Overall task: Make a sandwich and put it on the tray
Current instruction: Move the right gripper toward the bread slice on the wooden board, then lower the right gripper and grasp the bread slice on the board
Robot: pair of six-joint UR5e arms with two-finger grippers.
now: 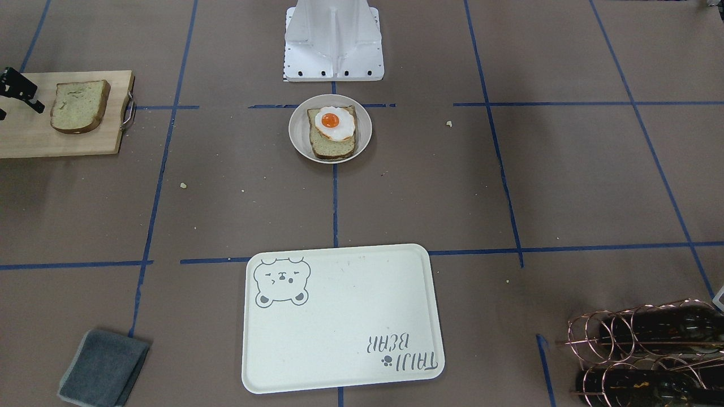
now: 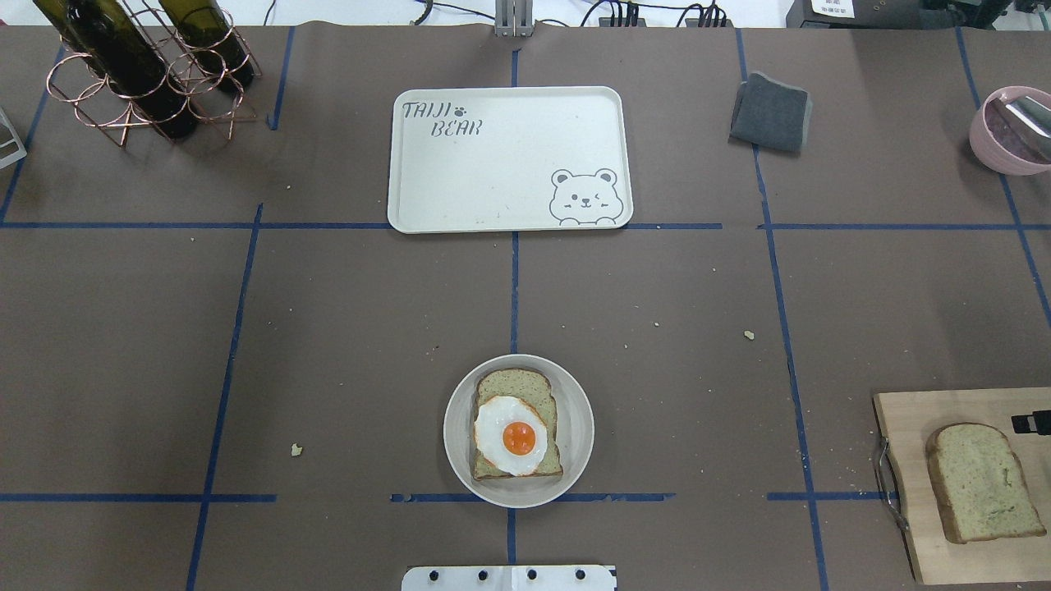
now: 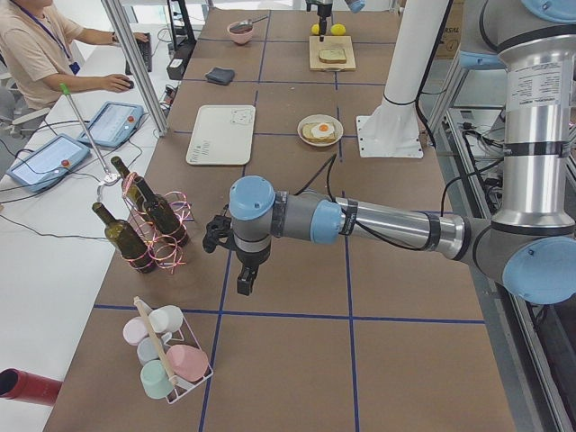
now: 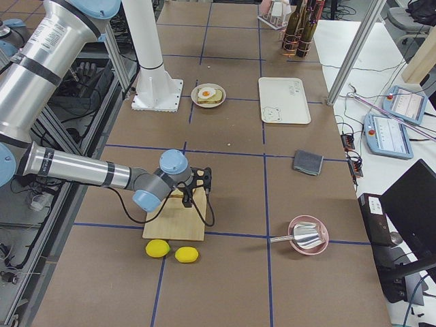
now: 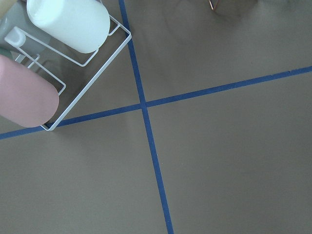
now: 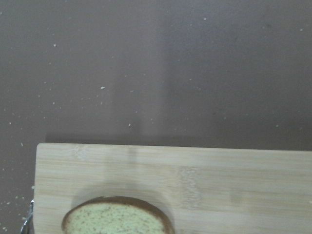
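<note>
The sandwich stands open: one tan bread slice [image 1: 332,144] with a white fried egg [image 1: 335,123] on top lies on the round beige bowl-plate [image 1: 362,131], near the robot base; it also shows in the overhead view [image 2: 517,427]. The second bread slice [image 1: 79,105] lies on the wooden cutting board [image 1: 34,133]. The cream bear tray [image 1: 339,305] holds nothing. My right gripper [image 1: 22,93] hovers at the board's outer end, beside that slice; it is open. My left gripper [image 3: 218,238] is far off near the bottle rack; it is open.
A copper rack with wine bottles [image 2: 139,74] stands at one far corner. A grey cloth [image 2: 770,112] and a pink bowl [image 2: 1010,131] lie on the other side. Two lemons [image 4: 170,251] sit beside the board. A mug rack [image 3: 166,360] stands below the left arm.
</note>
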